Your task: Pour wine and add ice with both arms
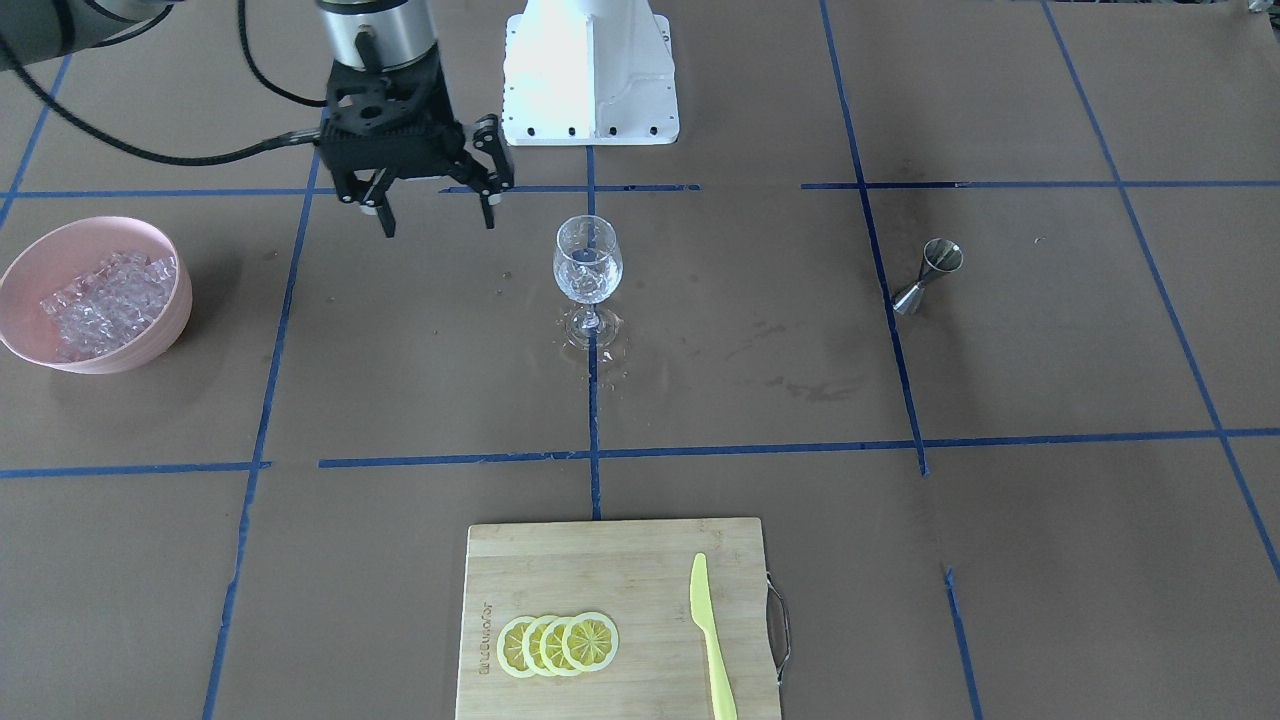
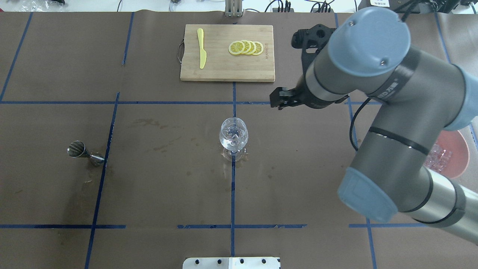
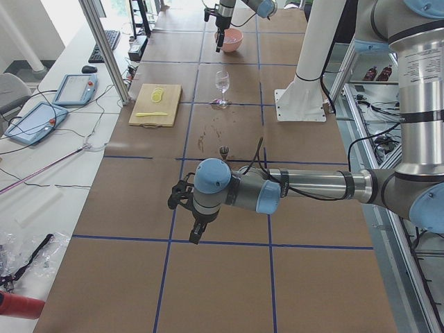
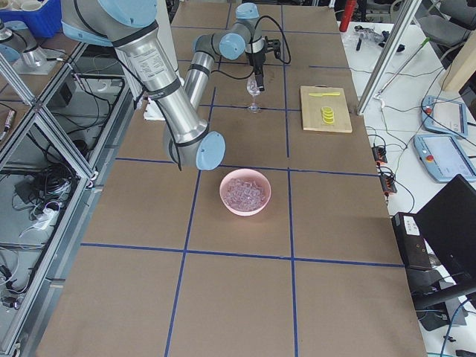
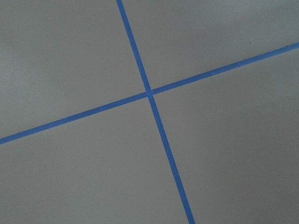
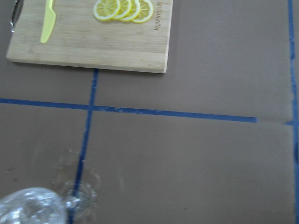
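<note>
**A:** Where is the ice (image 1: 105, 300), and how is the right tool (image 1: 437, 215) held?

**B:** The ice is heaped in the pink bowl (image 1: 150, 345) at the far left of the front-facing view. A few glassy lumps are also seen in the wine glass (image 1: 588, 262) at mid-worktop (image 1: 400, 400). The right tool is spread wide and empty, hung between bowl and glass, nearer the glass.

**A:** And the wine (image 1: 588, 285)?

**B:** A little clear liquid appears to sit low in the glass, and a wet patch is seen round its foot. The left tool (image 3: 191, 218) is caught only from the side, well apart from everything, and it is spread wide and empty.

**A:** How should a further cube be handled?

**B:** One lump should be pinched lightly from the heap's top. It should then be let go low over the rim, so the slender glass is not knocked.
</note>
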### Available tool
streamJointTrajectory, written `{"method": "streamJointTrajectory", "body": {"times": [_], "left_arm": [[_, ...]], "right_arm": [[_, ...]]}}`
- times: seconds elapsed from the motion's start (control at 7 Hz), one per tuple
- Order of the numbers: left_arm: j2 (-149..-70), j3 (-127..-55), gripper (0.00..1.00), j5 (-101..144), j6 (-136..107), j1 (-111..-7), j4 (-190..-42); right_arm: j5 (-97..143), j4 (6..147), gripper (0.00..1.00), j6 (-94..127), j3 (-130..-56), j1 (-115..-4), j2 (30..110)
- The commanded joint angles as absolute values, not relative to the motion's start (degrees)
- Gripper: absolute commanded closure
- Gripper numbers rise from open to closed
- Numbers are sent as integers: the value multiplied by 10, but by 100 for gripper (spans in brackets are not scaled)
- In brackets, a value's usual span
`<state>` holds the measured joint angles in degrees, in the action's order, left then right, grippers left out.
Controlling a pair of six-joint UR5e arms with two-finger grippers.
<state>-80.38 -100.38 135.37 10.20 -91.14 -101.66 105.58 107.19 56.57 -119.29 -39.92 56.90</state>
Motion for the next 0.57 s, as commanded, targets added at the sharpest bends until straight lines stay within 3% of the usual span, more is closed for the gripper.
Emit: {"method": "streamJointTrajectory", "body": {"times": [0.0, 0.43], "left_arm": [[-802, -998, 0, 1354, 102, -911, -1014], [-788, -1000, 0, 1355, 103, -912, -1013]], "right_arm": [[1128, 988, 0, 422, -1194, -493, 708], [1214, 884, 0, 174, -1137, -645, 891]]}}
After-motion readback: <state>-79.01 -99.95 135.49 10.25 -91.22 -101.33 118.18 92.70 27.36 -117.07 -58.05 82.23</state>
